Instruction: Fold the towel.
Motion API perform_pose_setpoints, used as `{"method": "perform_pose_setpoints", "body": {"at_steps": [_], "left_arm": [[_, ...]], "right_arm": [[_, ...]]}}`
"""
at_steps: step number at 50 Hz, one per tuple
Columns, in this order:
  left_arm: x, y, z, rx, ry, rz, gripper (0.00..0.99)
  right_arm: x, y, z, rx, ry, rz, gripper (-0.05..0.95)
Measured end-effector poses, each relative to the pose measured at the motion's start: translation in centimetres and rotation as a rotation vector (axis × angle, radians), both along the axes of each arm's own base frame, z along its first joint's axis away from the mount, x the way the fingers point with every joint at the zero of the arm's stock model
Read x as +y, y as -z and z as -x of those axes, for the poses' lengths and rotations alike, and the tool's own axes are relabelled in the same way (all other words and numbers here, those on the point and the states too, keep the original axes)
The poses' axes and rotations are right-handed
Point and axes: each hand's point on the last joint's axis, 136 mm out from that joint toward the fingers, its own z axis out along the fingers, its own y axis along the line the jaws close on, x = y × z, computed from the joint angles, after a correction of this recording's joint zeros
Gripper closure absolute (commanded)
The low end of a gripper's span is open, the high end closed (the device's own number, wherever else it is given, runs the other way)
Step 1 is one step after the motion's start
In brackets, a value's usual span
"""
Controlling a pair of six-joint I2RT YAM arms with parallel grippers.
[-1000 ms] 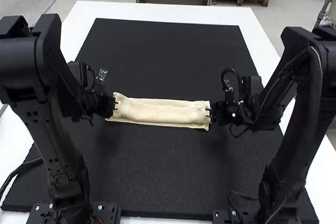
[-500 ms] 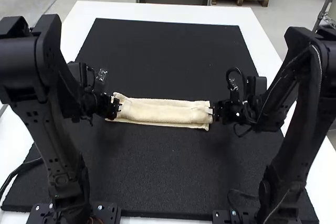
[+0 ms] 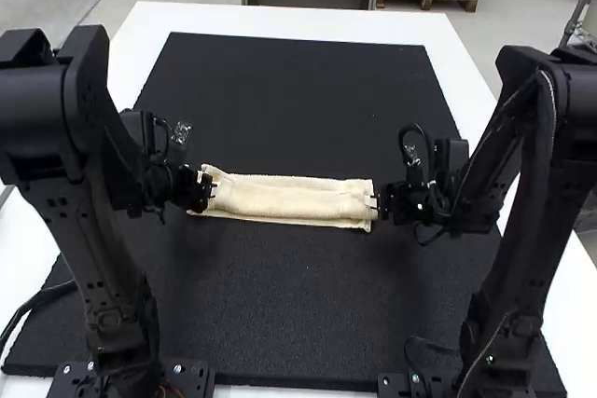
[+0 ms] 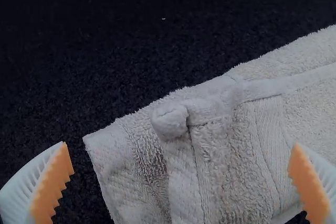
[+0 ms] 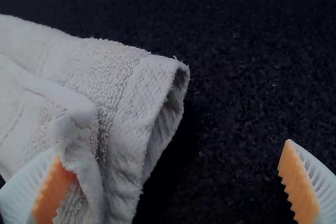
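Towel [image 3: 289,199], folded lengthwise into a long narrow strip, lies crosswise on the black mat [image 3: 308,314], btwn the two grippers; mat rests on white table [image 3: 280,20]. An upper flap sits over a wider lower layer, whose edge shows along the near side. At the L end, a flap corner stands up as a rounded knob; at the R end, the layers gape slightly, leaving a small hollow.

L gripper [image 3: 213,190]: fingers apart, set over the L end w/ cloth btwn them, no grip evident. R gripper [image 3: 375,201]: fingers apart too, at the R end; one lies at the raised flap edge, touching or v. nearly so, the other over bare mat.

Step in hand (judged): lengthwise folding largely done; the ends are being tidied or set up for the next grasp. Approx. midway or later, as the strip is compact in width but full in length.

Next move (judged): if a further fold is wanted, R gripper needs to straddle all layers at its end, close, lift & carry it toward the L end, w/ L gripper steadying the other. Risk: pinching only the top flap, i.e. unrolling the fold; soft terry layers may also slip apart or bunch.
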Motion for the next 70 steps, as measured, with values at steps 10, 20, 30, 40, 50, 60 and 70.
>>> {"method": "perform_pose_setpoints", "body": {"at_steps": [10,20,30,40,50,60,70], "left_arm": [[0.0,0.0,0.0,-0.002,0.002,0.001,0.038],[0.0,0.0,0.0,-0.002,0.002,0.001,0.038],[0.4,0.0,0.0,-0.001,-0.010,0.002,0.038],[0.8,0.0,0.0,-0.002,-0.021,0.001,0.038],[0.8,-0.1,0.0,-0.003,-0.021,0.000,0.038],[0.8,-0.1,0.0,-0.006,-0.019,-0.002,0.038],[0.7,-0.1,0.0,-0.008,-0.014,0.002,0.038]], "right_arm": [[1.6,-0.4,0.0,-0.012,-0.043,-0.003,0.01],[2.5,-0.5,0.1,-0.010,-0.060,-0.006,0.01],[2.5,0.2,-0.3,0.007,-0.049,0.000,0.01],[2.6,0.4,-0.5,0.010,-0.045,-0.003,0.01],[3.8,0.3,-0.4,0.013,-0.066,-0.006,0.01],[5.1,0.3,0.0,0.017,-0.096,-0.011,0.14],[5.1,0.3,0.0,0.027,-0.090,-0.017,0.38]]}}
